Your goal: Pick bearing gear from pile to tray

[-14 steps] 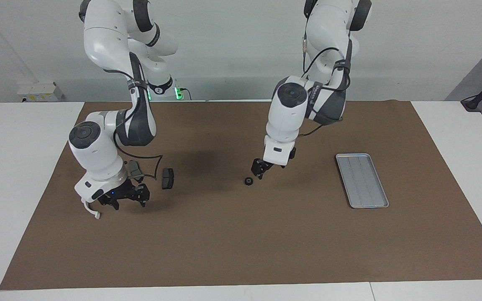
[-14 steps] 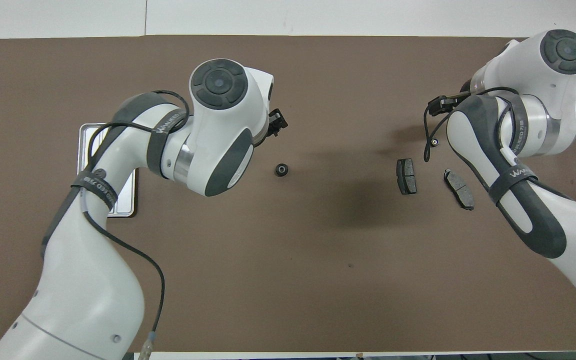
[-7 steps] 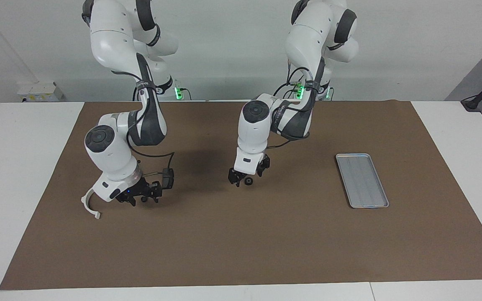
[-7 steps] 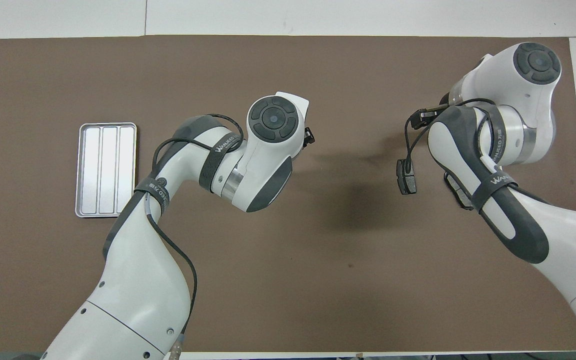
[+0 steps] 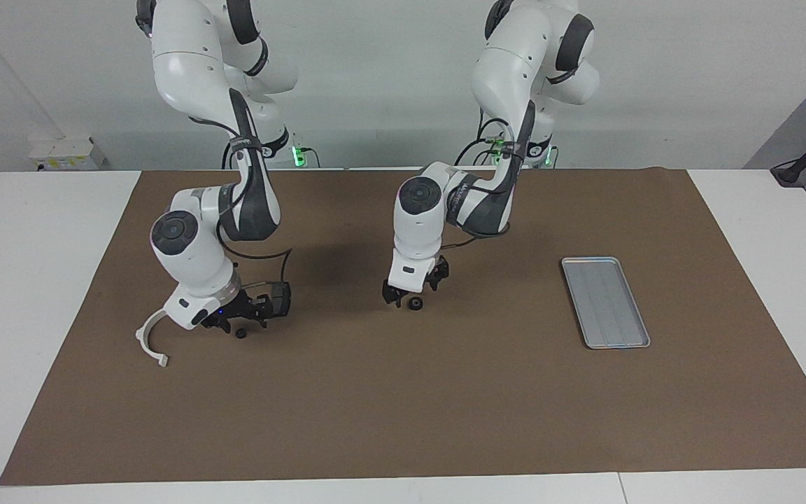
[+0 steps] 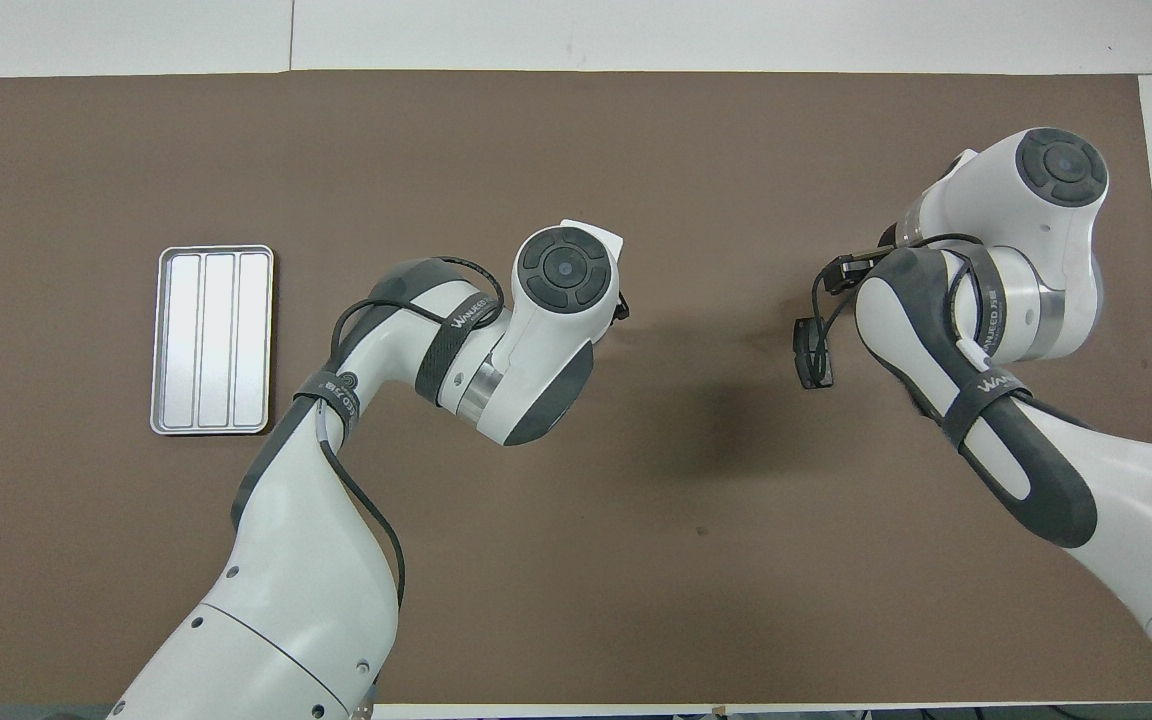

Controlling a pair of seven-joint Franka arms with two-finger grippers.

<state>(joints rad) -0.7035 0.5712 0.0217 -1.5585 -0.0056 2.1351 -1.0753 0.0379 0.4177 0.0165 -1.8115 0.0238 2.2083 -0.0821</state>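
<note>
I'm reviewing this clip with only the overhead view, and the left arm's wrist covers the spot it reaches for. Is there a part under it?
Observer: Yes. In the facing view a small black ring lies under the left gripper, whose open fingers stand on either side of it.
Operator: Is it lifted?
Observer: No, the ring rests on the mat.
Operator: And the right arm's hand?
Observer: The right gripper hangs low over a second tiny black piece, next to a brake pad.
Operator: Anything else hidden from me?
Observer: A white curved bracket sits on the mat beside that gripper, toward the right arm's end of the table.
</note>
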